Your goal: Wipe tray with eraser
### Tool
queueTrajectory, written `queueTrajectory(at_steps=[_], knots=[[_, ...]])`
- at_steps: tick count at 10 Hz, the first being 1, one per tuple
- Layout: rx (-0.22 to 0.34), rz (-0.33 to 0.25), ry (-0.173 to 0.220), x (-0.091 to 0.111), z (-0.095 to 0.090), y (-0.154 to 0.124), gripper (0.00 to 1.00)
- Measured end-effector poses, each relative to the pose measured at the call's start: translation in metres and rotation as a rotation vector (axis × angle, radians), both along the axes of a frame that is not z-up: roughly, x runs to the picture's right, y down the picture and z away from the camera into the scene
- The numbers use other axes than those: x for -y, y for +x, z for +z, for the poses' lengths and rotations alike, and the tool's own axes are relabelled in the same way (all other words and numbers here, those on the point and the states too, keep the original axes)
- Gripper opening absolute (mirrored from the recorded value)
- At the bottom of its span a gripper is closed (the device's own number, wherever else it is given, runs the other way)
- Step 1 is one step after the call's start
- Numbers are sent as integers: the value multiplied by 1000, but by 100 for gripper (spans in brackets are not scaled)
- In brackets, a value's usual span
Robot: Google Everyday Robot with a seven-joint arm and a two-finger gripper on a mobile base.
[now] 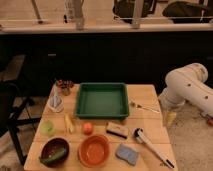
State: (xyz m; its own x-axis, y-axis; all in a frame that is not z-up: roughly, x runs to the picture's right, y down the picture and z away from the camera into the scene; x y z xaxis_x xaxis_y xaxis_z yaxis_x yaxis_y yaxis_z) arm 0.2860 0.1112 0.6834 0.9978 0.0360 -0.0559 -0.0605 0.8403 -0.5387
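Dark bowl (63,145) holds greens (52,157), gripper (170,118) beside table (145,95)

Gripper (170,118) beside table (148,94) rt edge, blurry; arm (187,87) cut off at frame rt.

Wooden table (141,93), green tray (102,102), eraser (118,130), orange bowl (94,150), blue sponge (127,154), white brush (150,146)

The arm (189,86) is formed of thick, rounded white segments with bulbous joints; a pale yellowish gripper (170,118) is seen beneath it, just off the right edge of the table (146,94).
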Motion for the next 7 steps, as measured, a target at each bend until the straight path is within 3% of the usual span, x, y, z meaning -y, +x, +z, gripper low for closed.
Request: queueTrajectory(at_steps=[4, 7], knots=[[-73, 104, 49, -19, 4, -6, 80], [-75, 100, 49, -35, 9, -26, 80]])
